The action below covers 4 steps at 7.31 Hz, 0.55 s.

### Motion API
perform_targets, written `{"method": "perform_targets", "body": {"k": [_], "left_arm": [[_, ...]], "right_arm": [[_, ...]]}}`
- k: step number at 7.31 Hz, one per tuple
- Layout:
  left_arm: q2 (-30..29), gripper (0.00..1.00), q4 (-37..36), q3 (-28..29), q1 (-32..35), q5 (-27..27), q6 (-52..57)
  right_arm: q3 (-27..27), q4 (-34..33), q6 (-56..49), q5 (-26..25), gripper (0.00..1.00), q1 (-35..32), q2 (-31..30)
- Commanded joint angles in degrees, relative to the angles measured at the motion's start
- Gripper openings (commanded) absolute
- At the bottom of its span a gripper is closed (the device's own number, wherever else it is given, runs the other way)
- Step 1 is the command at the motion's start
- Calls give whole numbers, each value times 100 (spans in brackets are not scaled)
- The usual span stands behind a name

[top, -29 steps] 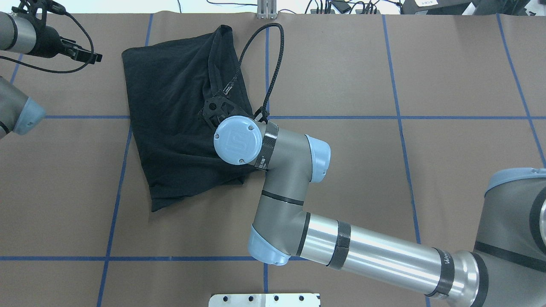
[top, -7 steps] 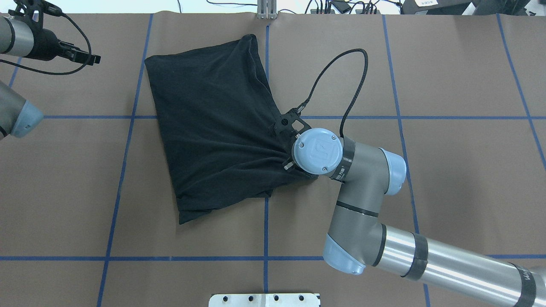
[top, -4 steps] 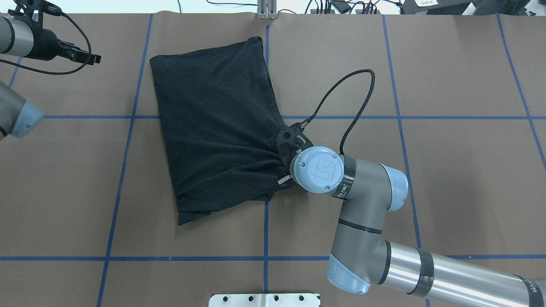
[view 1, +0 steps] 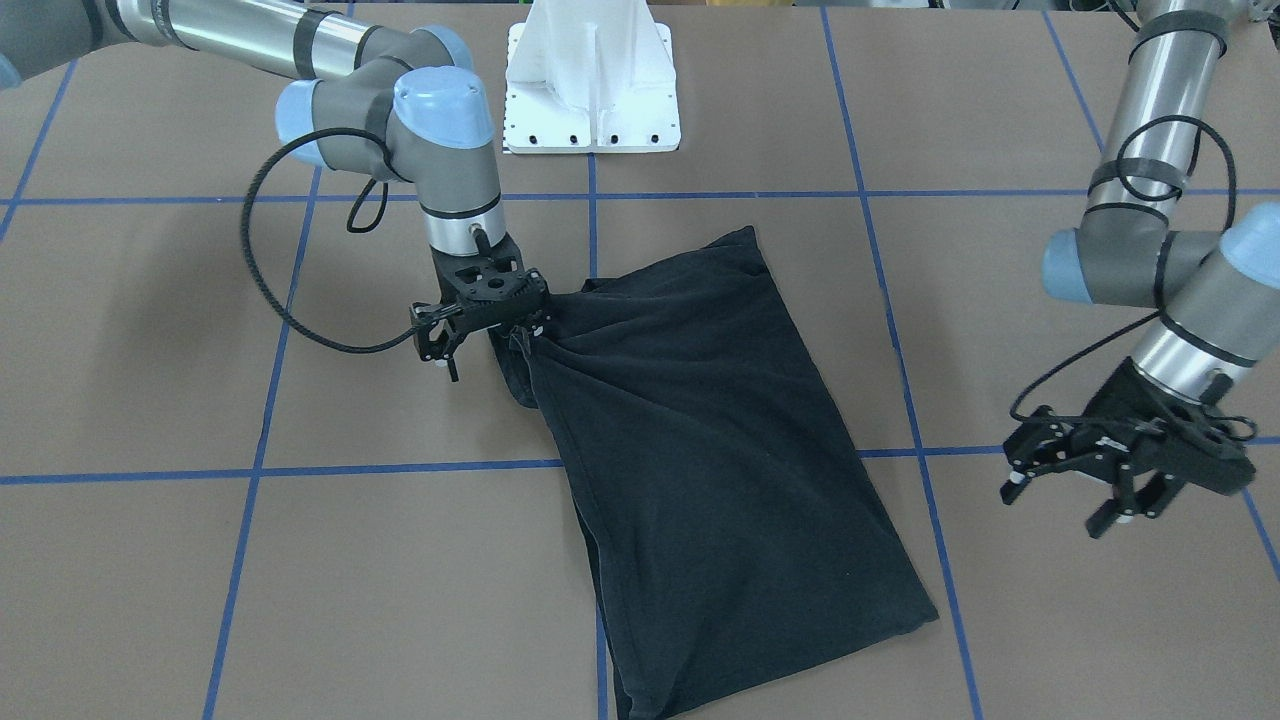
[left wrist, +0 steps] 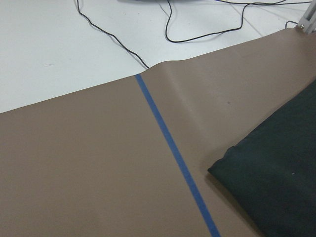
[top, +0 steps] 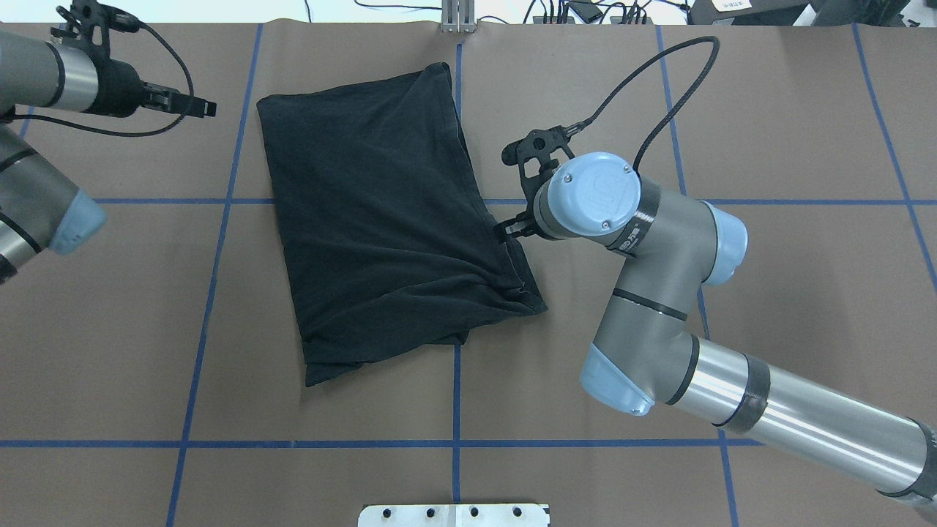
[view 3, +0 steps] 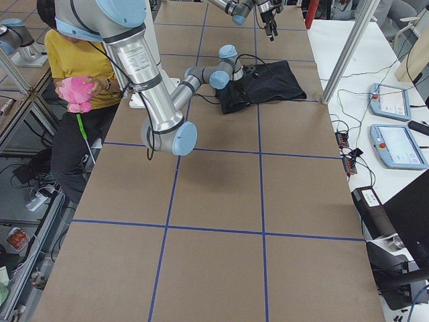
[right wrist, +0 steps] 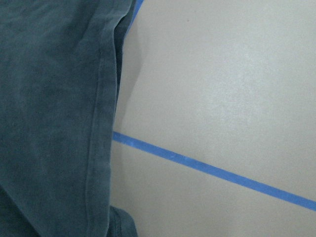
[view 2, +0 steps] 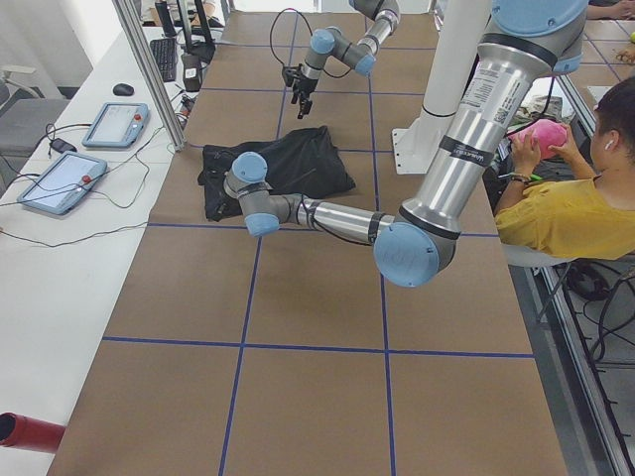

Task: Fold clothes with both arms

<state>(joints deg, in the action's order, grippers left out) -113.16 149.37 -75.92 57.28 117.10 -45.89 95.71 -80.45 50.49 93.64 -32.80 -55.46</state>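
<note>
At 10 o'clock of the shirt (view 1: 700,420), front view, your right gripper (view 1: 490,345) stands wide beside it; left gripper (view 1: 1058,505) hangs wide at 3 o'clock.

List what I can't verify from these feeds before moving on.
1) Whether the right arm's black pincer touches the folded black T-shirt: the light blue wrist cap partly covers it overhead; front-facing, black merges with black.
2) Fingers of it and the left arm's black pincer: outside both wrist views, too small in side views.
3) T-shirt's lower layers: covered by its top layer almost everywhere.
</note>
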Motion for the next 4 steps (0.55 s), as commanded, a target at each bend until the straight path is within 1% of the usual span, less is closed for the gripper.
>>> {"method": "perform_targets", "body": {"k": [1,2,3,4], "left_arm": [[389,100,4,-1042,-1152,-708,-1687],[722,100,-48,-1604,-1845,-1463,-2321],[908,100,-161,-1871,-2287,-1784,-2971],[954,100,-441,-2030,-2701,-2161,-3343]], "right_arm": [[149,204,1030,390,99,-156,-8],[263,214,1050,496,99,-165,-113],[325,223,1129,480,99,-156,-184],[343,223,1130,462,99,-165,-193]]}}
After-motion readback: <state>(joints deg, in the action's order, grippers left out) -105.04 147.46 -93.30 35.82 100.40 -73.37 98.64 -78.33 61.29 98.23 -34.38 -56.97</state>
